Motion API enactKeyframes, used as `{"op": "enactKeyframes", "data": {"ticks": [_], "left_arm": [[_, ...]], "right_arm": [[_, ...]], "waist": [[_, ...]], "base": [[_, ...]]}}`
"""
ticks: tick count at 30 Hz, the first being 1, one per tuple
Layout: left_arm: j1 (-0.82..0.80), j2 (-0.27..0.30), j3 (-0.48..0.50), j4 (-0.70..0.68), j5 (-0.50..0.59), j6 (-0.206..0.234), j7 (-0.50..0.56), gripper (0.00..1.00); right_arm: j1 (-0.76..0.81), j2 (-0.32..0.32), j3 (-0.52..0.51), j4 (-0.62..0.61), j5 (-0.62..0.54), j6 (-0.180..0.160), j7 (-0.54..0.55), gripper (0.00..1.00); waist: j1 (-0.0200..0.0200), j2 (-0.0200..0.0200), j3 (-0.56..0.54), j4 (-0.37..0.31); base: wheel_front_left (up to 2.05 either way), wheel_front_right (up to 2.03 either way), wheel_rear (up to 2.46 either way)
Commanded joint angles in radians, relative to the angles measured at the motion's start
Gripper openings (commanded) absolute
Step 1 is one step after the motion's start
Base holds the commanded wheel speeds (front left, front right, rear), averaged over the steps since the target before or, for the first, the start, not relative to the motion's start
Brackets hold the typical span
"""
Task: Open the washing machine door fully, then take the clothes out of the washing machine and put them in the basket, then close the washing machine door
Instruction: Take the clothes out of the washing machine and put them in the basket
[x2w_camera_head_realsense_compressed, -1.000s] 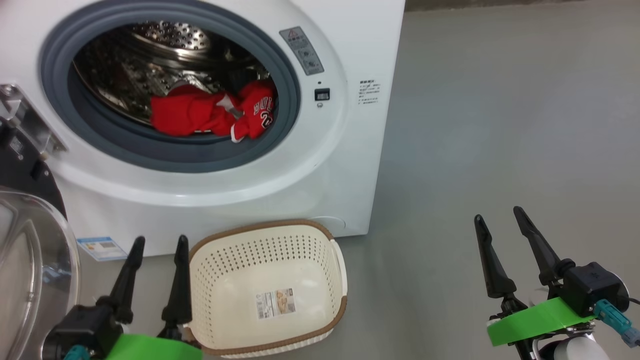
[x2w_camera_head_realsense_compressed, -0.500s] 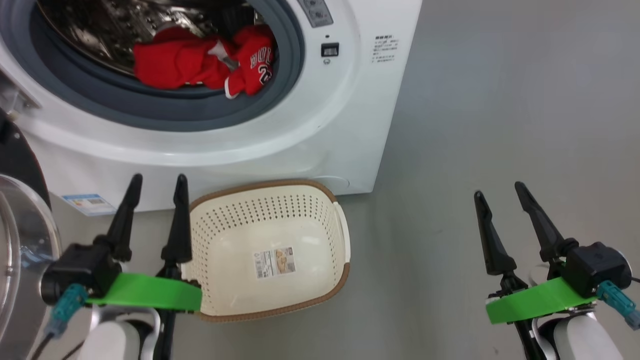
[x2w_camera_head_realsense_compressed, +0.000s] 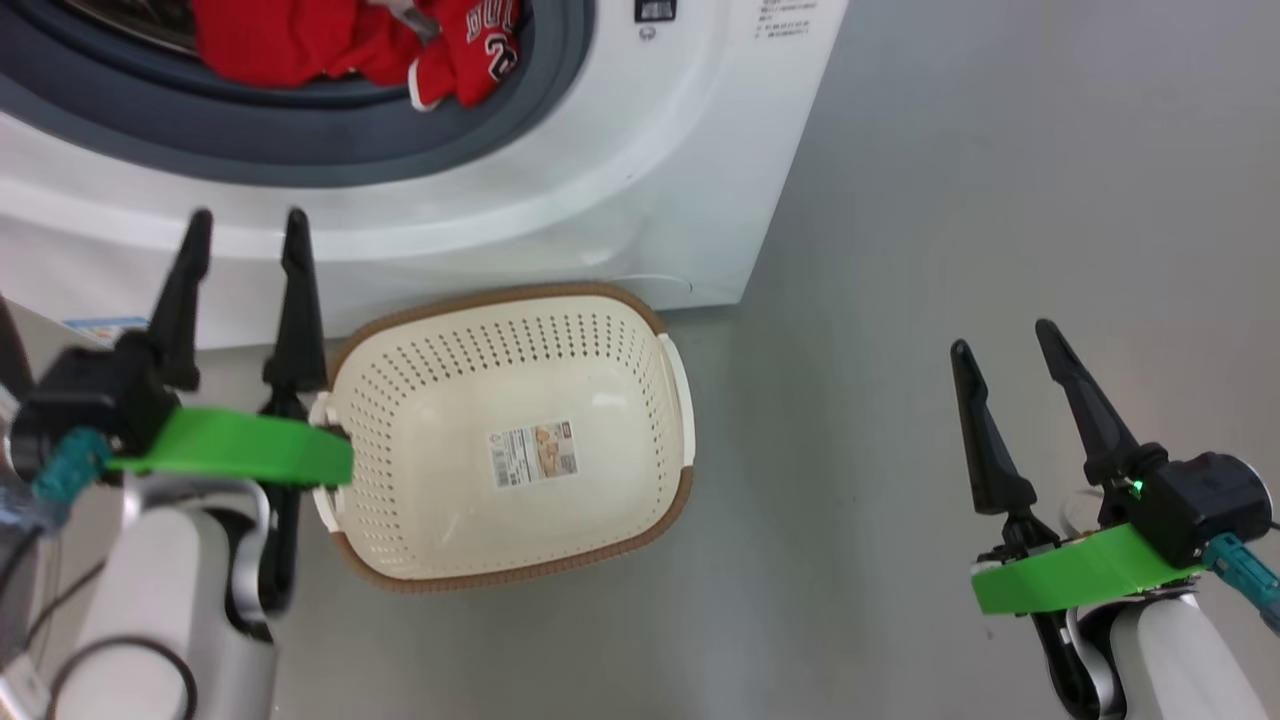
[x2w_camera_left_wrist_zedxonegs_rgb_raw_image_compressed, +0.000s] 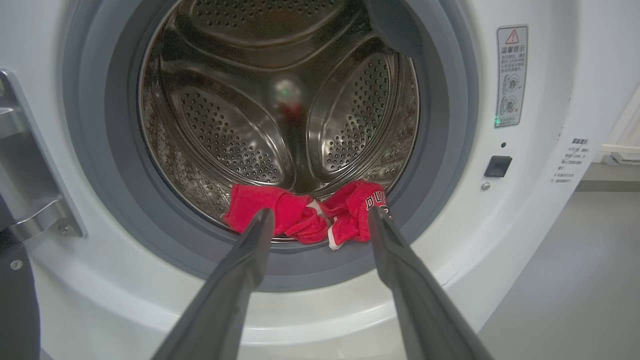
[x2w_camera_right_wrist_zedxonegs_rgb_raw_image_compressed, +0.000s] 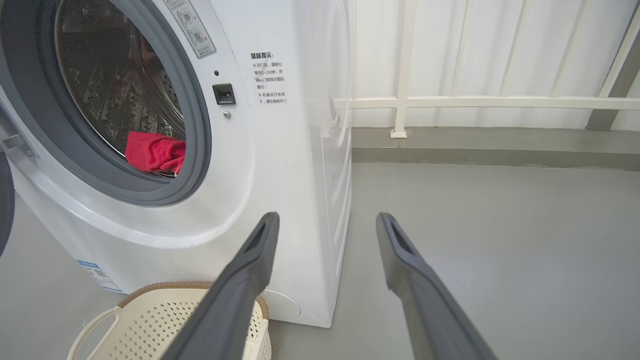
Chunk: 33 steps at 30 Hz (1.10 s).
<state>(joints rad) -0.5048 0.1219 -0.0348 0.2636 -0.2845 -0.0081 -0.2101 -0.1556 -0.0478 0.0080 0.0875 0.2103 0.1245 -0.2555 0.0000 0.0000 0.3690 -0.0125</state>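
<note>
head view: the left end effector (x2w_camera_head_realsense_compressed: 246, 215), fingers spread and empty, points at the washing machine (x2w_camera_head_realsense_compressed: 620, 200), just beside the basket (x2w_camera_head_realsense_compressed: 430, 380); the right end effector (x2w_camera_head_realsense_compressed: 1002, 336), also spread and empty, hangs well apart over the floor (x2w_camera_head_realsense_compressed: 950, 180); the clothes (x2w_camera_head_realsense_compressed: 290, 40) lie at the opening's lower lip.
left wrist view: the red heap lies dead ahead, low in the drum (x2w_camera_left_wrist_zedxonegs_rgb_raw_image_compressed: 225, 135), long axis side to side across the finger gap.
right wrist view: the clothes sit well off to the left.
nearer arm: left, by my reading; a straight reach forward should meet them.
</note>
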Motion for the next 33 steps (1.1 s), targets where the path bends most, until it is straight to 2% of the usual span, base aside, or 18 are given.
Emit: {"op": "enactKeyframes", "data": {"ticks": [1, 11, 22, 33], "left_arm": [[-0.048, 0.041, 0.035, -0.001, -0.010, -0.003, -0.009, 1.00], [-0.241, 0.055, 0.028, 0.150, -0.006, -0.006, -0.026, 1.00], [-0.429, 0.061, 0.043, 0.314, -0.029, -0.034, -0.046, 1.00], [-0.589, 0.084, 0.039, 0.433, 0.014, -0.031, -0.051, 1.00]], "right_arm": [[-0.033, -0.002, 0.019, -0.031, -0.015, 0.006, -0.006, 1.00], [-0.058, -0.002, 0.020, -0.041, -0.025, 0.006, -0.006, 1.00], [-0.067, -0.002, 0.002, -0.061, -0.025, 0.006, -0.006, 1.00], [-0.092, -0.002, 0.004, -0.072, -0.029, 0.006, -0.006, 1.00]], "waist": [[0.0000, 0.0000, 0.033, -0.005], [0.0000, 0.0000, 0.106, -0.004], [0.0000, 0.0000, 0.181, -0.007], [0.0000, 0.0000, 0.249, -0.016]], "base": [[0.00, 0.00, 0.00], [0.00, 0.00, 0.00], [0.00, 0.00, 0.00], [0.00, 0.00, 0.00]]}}
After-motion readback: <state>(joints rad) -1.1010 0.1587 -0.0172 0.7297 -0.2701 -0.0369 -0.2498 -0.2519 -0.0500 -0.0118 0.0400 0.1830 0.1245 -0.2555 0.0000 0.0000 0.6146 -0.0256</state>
